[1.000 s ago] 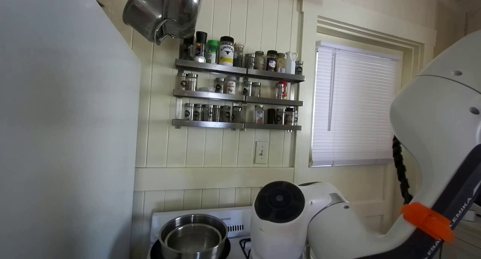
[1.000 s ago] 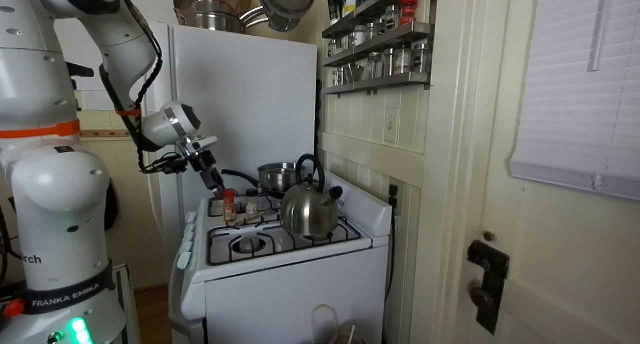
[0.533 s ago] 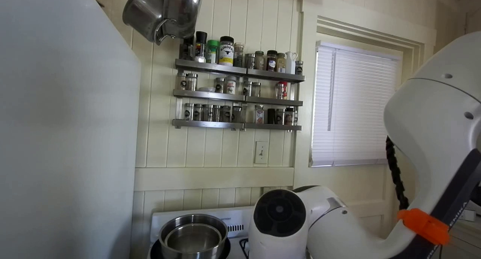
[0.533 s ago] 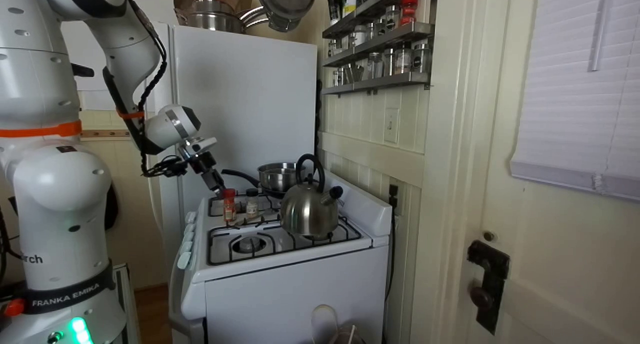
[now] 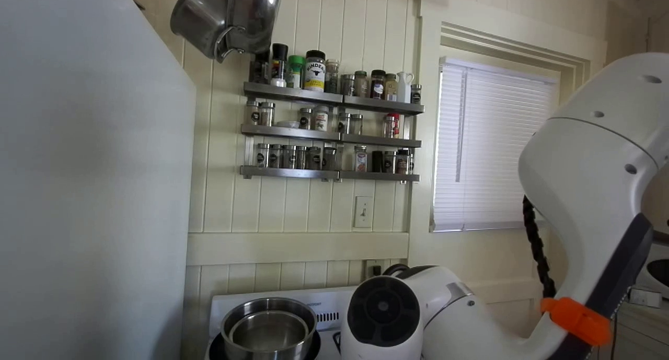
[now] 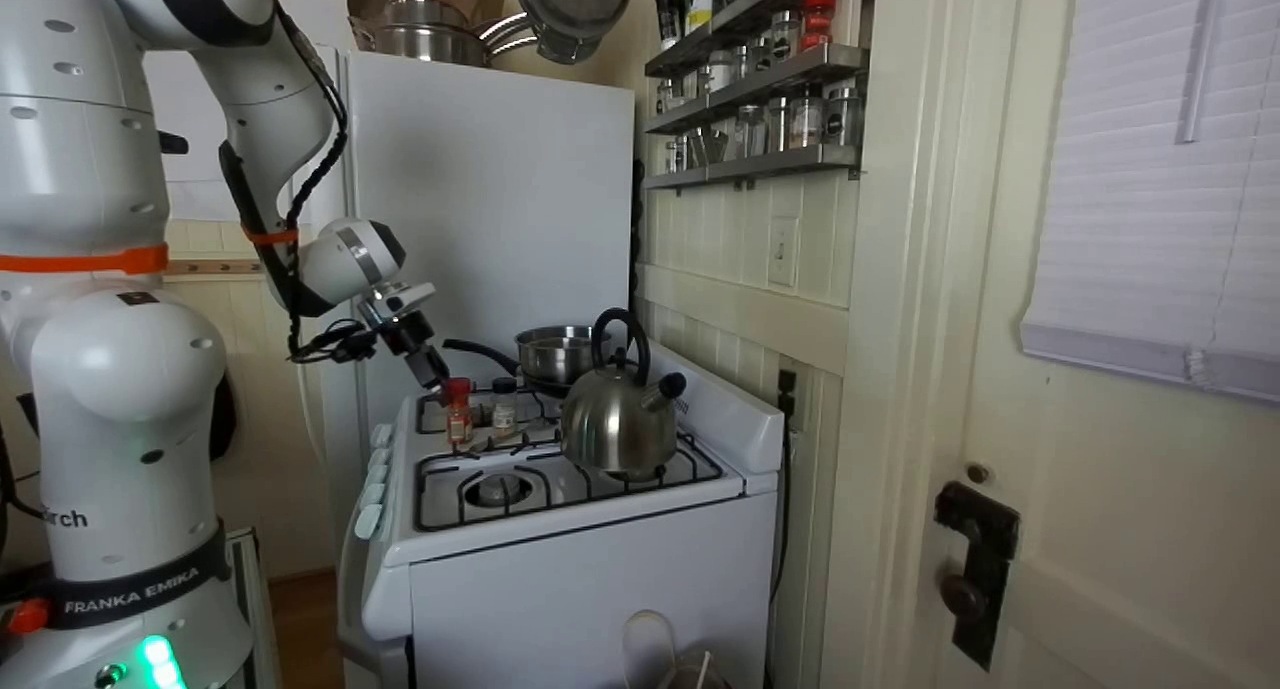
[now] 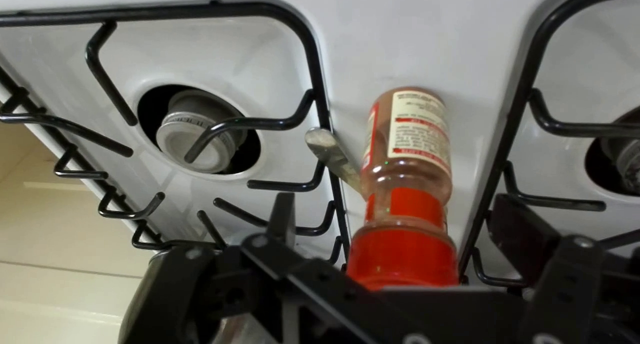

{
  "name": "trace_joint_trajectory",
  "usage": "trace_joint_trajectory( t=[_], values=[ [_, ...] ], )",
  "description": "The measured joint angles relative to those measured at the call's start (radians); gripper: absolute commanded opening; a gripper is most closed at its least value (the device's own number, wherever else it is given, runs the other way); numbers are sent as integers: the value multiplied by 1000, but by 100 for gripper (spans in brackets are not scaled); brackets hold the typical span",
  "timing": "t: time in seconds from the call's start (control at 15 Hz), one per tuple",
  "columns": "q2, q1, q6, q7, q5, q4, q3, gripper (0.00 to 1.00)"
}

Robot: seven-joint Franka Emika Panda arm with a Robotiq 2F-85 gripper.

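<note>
A spice bottle with a red cap stands on the white stove top. In the wrist view my gripper is open around its upper end. The left finger and the right finger stand apart from the bottle, with a gap on each side. In an exterior view my gripper slants down beside the red-capped bottle. A jar with a dark cap stands close by. A flat utensil lies on the stove by the bottle. The top of the cap is hidden by the gripper's body.
Black burner grates flank the bottle. A steel kettle and a pot occupy the stove's rear. Behind them rises the stove's back panel. The white fridge stands beyond; spice shelves hang on the wall.
The arm has sunk slightly and its elbow has swung over, uncovering the kettle's handle in an exterior view. My gripper stays close to the red-capped bottle. Bottle and jar have not moved.
</note>
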Motion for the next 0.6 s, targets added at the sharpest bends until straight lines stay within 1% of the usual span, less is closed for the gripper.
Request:
trace_joint_trajectory(
  t=[0.33,0.53,0.6],
  values=[
    [30,13,-4,52,-65,12,-17,100],
    [44,22,-5,72,-77,21,-25,95],
    [48,25,-5,74,-78,23,-27,90]
  ],
)
